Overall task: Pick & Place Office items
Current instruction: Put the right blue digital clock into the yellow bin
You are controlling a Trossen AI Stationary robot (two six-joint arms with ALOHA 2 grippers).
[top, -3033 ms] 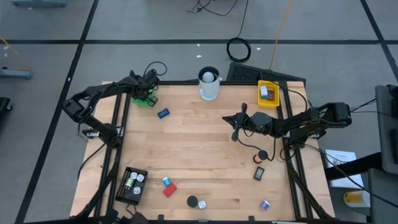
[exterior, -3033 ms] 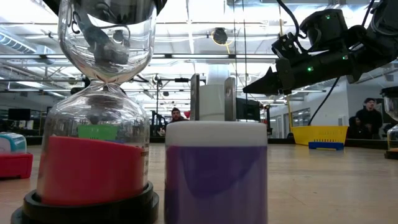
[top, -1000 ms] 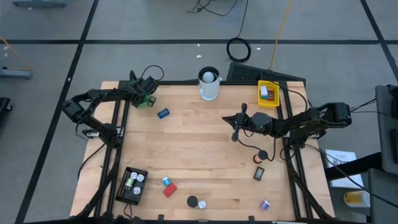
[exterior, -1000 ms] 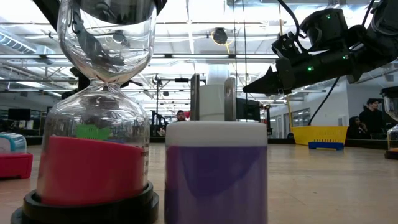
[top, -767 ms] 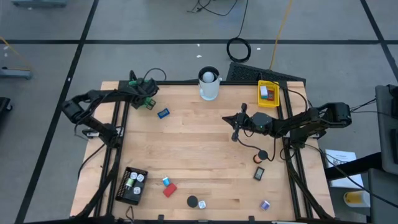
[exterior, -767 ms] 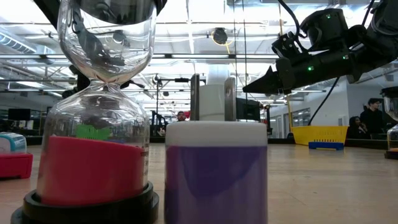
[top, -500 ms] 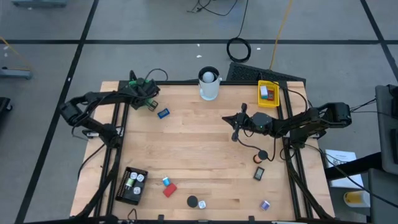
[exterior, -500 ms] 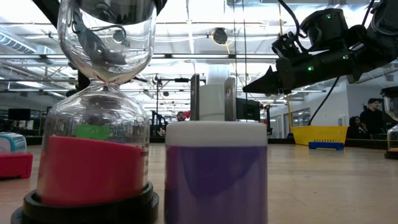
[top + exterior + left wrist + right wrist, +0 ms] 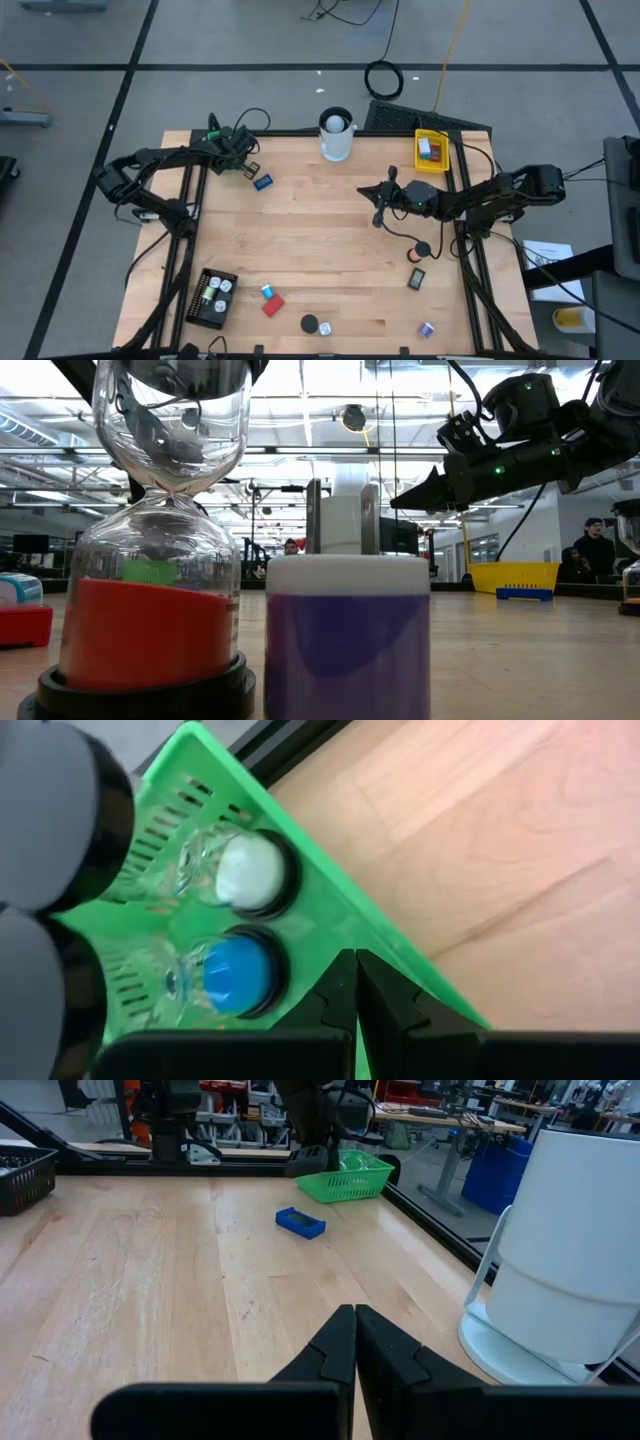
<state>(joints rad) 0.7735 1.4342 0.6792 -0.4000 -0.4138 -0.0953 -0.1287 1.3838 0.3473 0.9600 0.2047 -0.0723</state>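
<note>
The green tray (image 9: 330,910) stands at the table's far left corner, and two small hourglasses lie in it, one with white sand (image 9: 245,870), one with blue (image 9: 235,970). My left gripper (image 9: 355,982) is shut and slants down over the tray's rim (image 9: 247,166); whether it touches the rim, I cannot tell. A blue block (image 9: 263,182) lies just right of the tray. My right gripper (image 9: 355,1320) is shut, level and empty above the table's right middle (image 9: 372,192), pointing left. More office items lie along the near edge: a red block (image 9: 272,306), a black cap (image 9: 310,324) and a purple piece (image 9: 426,329).
A tall white cup (image 9: 336,135) stands at the far middle, a yellow tray (image 9: 431,150) at the far right and a black tray (image 9: 213,297) near left. Close before the low camera stand a red-sand hourglass (image 9: 150,560) and a purple cylinder (image 9: 348,640). Bare wood lies mid-table.
My left gripper has drifted a little toward the table's right, from over the green tray's middle to its rim nearest the blue block, and its wrist has turned. It stays shut.
</note>
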